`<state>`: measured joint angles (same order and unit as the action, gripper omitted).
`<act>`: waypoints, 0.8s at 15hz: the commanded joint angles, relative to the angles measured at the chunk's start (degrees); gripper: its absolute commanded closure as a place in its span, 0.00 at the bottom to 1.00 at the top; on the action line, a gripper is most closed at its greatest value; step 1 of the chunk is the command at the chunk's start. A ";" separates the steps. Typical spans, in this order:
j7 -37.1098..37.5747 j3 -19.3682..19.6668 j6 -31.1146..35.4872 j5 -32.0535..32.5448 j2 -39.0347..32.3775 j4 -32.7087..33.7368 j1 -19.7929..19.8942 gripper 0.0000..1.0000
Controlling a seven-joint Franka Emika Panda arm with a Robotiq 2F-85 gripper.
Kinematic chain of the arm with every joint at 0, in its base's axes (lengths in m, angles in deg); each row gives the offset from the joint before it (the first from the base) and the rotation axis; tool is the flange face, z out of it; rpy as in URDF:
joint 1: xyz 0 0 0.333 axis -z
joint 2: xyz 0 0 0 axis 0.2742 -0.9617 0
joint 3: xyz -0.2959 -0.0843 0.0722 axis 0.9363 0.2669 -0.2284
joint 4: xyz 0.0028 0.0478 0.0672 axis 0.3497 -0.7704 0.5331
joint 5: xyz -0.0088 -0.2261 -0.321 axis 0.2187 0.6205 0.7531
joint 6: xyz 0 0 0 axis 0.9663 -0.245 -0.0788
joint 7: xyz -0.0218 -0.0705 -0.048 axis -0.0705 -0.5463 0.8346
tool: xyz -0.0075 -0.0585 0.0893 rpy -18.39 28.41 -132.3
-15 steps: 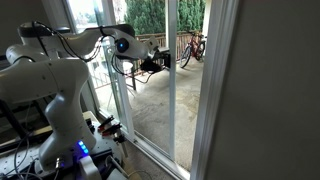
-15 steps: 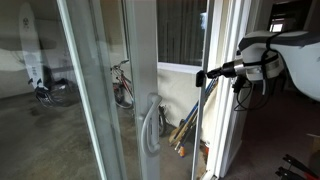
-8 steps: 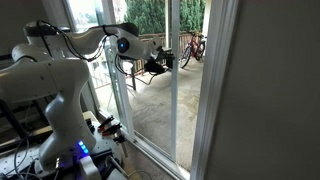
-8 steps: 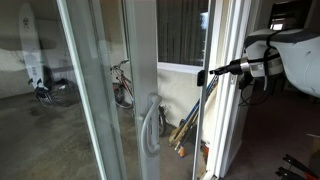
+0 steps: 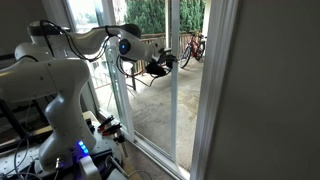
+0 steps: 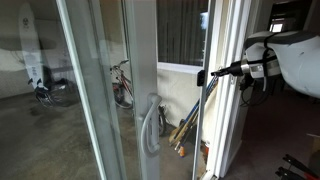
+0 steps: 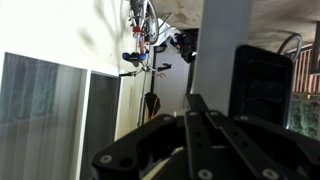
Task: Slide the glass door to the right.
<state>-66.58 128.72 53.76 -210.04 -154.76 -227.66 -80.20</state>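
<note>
The glass door is a tall clear panel ending in a slim white stile [image 5: 172, 95]; this stile [image 6: 212, 120] also shows in the other exterior view. My gripper [image 5: 163, 66] is shut with nothing between its fingers. It is stretched out level, with its tip against or just short of the stile's side; contact cannot be told. The gripper [image 6: 201, 76] reaches in from the right in that exterior view. In the wrist view the closed fingers [image 7: 195, 105] point at the white stile [image 7: 225, 35] right ahead.
A broad white-framed pane with a curved handle [image 6: 150, 125] stands close to one camera. A plain wall jamb [image 5: 260, 90] rises beyond the door. Outside are bicycles [image 5: 192, 47], a railing, and brooms [image 6: 185, 130]. The robot base [image 5: 45, 110] stands on a cart with cables.
The arm has crept a little further to the right. The gripper stays shut and the door has slid slightly toward the jamb.
</note>
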 commanded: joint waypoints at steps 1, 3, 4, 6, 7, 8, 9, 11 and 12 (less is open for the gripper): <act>-0.85 -0.82 0.26 0.00 1.63 0.66 -3.86 1.00; -0.71 -1.19 0.22 0.00 1.67 2.07 -4.90 1.00; 1.40 -1.49 -1.03 0.00 -0.96 2.29 -5.39 1.00; 1.28 -1.61 -0.84 0.00 -1.10 3.02 -6.52 1.00; 1.32 -1.72 -0.77 0.00 -1.21 3.10 -6.63 1.00; 1.31 -1.75 -0.73 0.00 -1.31 3.05 -6.72 1.00; 1.20 -1.90 -0.74 0.00 -1.40 3.05 -6.66 1.00; 1.17 -2.04 -0.73 0.00 -1.46 3.05 -6.78 1.00; 1.18 -2.02 -0.68 0.00 -1.48 3.06 -6.78 1.00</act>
<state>-66.57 127.03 53.97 -210.04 -155.18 -225.12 -85.75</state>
